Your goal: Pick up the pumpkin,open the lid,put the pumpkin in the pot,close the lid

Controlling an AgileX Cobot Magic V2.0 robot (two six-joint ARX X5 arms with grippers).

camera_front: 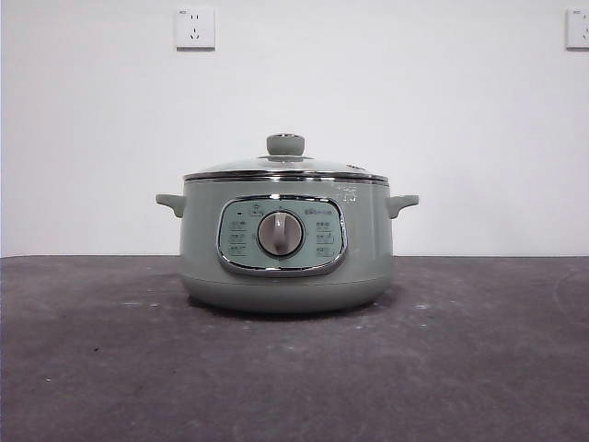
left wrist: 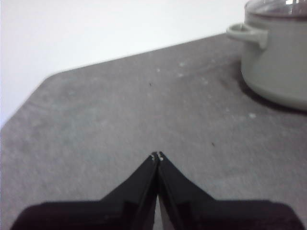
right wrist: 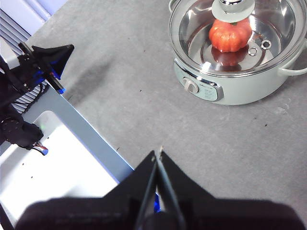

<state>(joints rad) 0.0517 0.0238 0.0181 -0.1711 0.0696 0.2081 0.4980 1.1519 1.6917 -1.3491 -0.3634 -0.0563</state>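
The sage-green pot [camera_front: 285, 249] stands in the middle of the dark table, panel and silver dial facing the front view. The glass lid [camera_front: 285, 168] with its green knob sits closed on it. In the right wrist view the orange pumpkin [right wrist: 230, 34] shows through the lid [right wrist: 259, 43], inside the pot [right wrist: 235, 91]. My right gripper [right wrist: 158, 154] is shut and empty, high above the table, well away from the pot. My left gripper [left wrist: 157, 156] is shut and empty over bare table, apart from the pot [left wrist: 276, 62]. Neither gripper shows in the front view.
A white wall with two sockets [camera_front: 195, 28] rises behind the table. In the right wrist view the table's front edge, a white platform [right wrist: 62, 163] and black robot hardware [right wrist: 29, 72] lie off to one side.
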